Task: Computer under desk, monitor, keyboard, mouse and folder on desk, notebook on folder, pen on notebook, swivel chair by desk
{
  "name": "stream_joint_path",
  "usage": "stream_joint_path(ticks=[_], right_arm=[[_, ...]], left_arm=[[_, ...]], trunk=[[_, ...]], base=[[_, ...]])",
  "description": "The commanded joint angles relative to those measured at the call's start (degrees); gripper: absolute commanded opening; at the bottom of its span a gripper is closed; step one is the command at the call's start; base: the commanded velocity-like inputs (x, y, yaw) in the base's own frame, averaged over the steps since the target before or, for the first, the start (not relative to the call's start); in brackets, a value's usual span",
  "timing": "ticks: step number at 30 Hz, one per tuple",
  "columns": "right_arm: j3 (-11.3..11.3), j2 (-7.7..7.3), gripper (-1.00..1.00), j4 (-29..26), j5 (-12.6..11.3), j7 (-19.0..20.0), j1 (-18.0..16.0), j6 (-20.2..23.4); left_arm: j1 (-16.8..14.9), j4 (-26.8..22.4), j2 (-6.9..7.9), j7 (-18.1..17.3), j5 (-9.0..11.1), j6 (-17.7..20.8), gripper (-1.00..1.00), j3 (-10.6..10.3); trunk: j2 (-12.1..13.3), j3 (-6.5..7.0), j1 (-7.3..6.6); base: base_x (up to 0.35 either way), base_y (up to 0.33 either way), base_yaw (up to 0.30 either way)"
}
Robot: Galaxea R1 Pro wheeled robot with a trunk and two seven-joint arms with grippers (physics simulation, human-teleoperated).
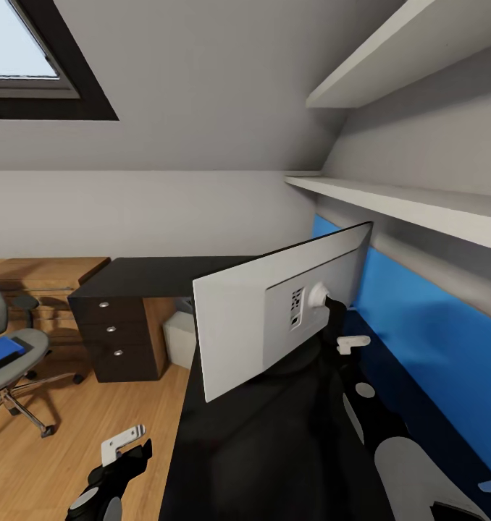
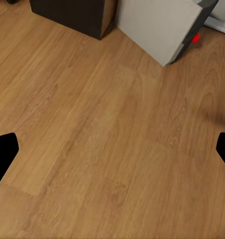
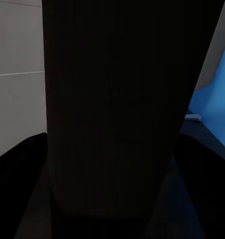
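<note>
An attic bedroom with a sloped ceiling, a skylight [image 1: 21, 51] at the upper left of the head view, white shelves [image 1: 419, 202] on the right and a blue wall panel [image 1: 434, 325] beneath them. The black desk [image 1: 260, 449] runs up the lower centre of the frame and turns left toward its drawer unit [image 1: 115, 333]. The monitor [image 1: 274, 311] stands on the desk at centre frame, its pale grey back facing the camera. The right gripper [image 1: 350, 346] sits at the monitor's dark stand [image 3: 117, 109], which fills the right wrist view between the fingers; whether the jaws are clamped on it cannot be told. The left gripper [image 1: 126, 443] hangs at lower left over the wooden floor [image 2: 102, 149], jaws spread wide and empty. The computer [image 2: 157, 25] stands on the floor under the desk. The swivel chair [image 1: 6, 354] is at the left edge, the blue folder [image 1: 1, 352] on its seat.
</note>
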Motion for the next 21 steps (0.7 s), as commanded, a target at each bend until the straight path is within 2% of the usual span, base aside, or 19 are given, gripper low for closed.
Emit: stream_joint_path(ticks=[1, 16, 21], right_arm=[[-0.23, 0.04, 1.00, 0.21, 0.43, -0.04, -0.02, -0.22], [-0.23, 0.04, 1.00, 0.15, 0.34, -0.03, -0.02, -0.22], [-0.23, 0.04, 1.00, 0.17, 0.36, 0.02, -0.02, -0.22]], left_arm=[[-0.03, -0.11, -0.03, 0.31, 0.60, 0.22, 1.00, 0.03], [-0.04, -0.20, -0.03, 0.31, 0.60, 0.22, 1.00, 0.43], [-0.03, -0.20, -0.03, 0.31, 0.60, 0.22, 1.00, 0.47]], trunk=[[-0.03, -0.08, 0.01], [-0.03, -0.08, 0.01], [-0.03, -0.08, 0.01]], base=[[0.000, 0.000, 0.000], [0.000, 0.000, 0.000], [-0.161, 0.000, 0.000]])
